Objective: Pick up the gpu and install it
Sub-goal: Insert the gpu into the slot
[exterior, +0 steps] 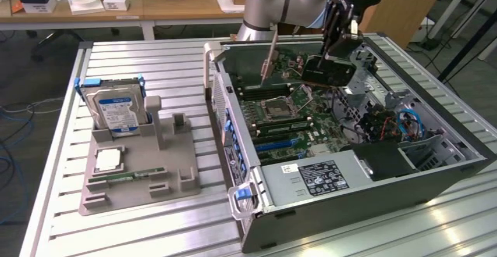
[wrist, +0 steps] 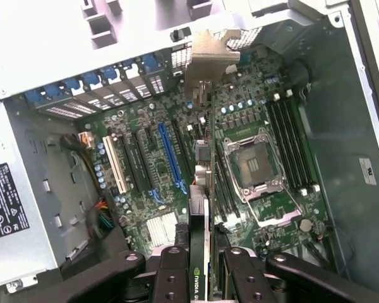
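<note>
One gpu [wrist: 199, 208], pinched edge-down in the claw [wrist: 201, 268], hangs over the motherboard [wrist: 252, 113] inside the case [exterior: 350, 204], so it likely needs its edge set parallel to the blue slot [wrist: 170, 158], without tilting.

The gpu [exterior: 330, 71] hangs above the motherboard [exterior: 289, 130] (inside the case [exterior: 373, 206]).

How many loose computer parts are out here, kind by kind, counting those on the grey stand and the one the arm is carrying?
Hard drive: 1
Processor chip: 1
Memory stick: 1
Graphics card, carried over the open computer: 1
Total: 4
</note>
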`<state>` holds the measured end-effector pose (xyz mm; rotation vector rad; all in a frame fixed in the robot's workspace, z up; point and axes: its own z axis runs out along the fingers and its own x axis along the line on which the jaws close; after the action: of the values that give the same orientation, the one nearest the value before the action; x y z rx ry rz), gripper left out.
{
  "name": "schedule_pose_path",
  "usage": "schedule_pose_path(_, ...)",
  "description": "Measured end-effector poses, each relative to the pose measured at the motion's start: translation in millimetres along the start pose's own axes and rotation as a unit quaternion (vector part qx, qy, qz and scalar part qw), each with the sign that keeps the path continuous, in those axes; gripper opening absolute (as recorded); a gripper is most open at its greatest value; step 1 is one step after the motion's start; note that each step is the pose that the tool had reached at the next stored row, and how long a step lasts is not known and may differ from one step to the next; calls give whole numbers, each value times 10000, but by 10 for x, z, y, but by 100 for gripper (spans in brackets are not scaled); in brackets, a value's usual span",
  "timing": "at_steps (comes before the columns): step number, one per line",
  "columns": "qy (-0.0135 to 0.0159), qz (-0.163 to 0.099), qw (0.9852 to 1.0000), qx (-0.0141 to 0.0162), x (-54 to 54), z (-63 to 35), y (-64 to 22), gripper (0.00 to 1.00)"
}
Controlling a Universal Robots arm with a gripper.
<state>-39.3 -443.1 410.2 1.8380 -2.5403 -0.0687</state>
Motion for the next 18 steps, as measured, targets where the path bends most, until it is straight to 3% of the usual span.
schedule_pose_path(9,12,-325,9995,-7,0,1,0,26)
schedule_pose_path(18,25,-648,9979,-14,0,1,0,26)
